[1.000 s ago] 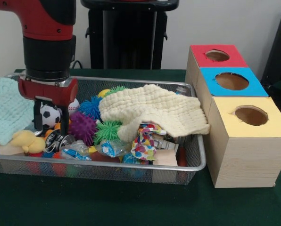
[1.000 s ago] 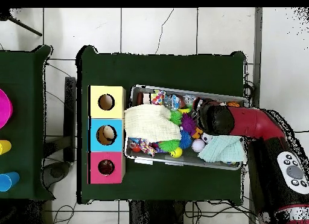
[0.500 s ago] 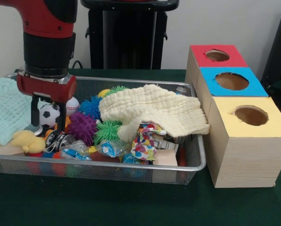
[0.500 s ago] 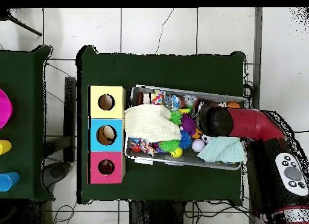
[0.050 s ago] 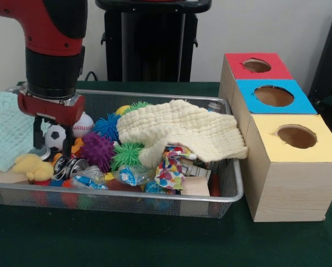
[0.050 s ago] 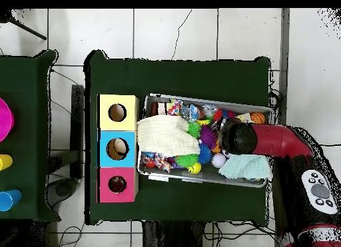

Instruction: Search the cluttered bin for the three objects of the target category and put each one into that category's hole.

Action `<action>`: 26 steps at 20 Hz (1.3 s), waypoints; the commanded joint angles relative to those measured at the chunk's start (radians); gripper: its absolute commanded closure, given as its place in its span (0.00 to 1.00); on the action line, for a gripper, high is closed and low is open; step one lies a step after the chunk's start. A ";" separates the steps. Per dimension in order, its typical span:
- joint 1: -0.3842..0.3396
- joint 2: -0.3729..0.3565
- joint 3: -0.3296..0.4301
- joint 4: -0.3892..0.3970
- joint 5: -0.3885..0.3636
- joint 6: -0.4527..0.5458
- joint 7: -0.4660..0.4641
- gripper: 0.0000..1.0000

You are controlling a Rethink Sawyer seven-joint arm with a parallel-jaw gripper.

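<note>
Three boxes (image 5: 277,119) with red, blue and yellow tops stand beside the mesh bin (image 5: 227,183) of spiky balls (image 5: 97,151) and cloths (image 5: 182,130); end effector (image 5: 53,136) hangs above the soccer ball (image 5: 55,135), grip state unclear.

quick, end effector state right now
End effector: fingers apart, so open, holding nothing, hanging over the soccer ball in the mesh bin.

A lab: robot arm (image 5: 52,50), sorting boxes (image 5: 277,130).

Front view low, close; overhead straight down, farther; both share bin (image 5: 155,207) (image 6: 200,180).
</note>
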 commanded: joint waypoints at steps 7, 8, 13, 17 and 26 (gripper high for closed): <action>0.048 0.129 -0.128 -0.060 -0.103 -0.131 0.103 0.00; 0.055 0.130 -0.140 -0.067 -0.104 -0.149 0.114 0.00; 0.055 0.122 -0.150 -0.064 -0.081 -0.257 0.127 0.00; 0.036 0.097 -0.115 -0.040 -0.047 -0.251 0.082 0.00; -0.030 0.069 -0.020 0.008 -0.005 -0.204 0.013 0.00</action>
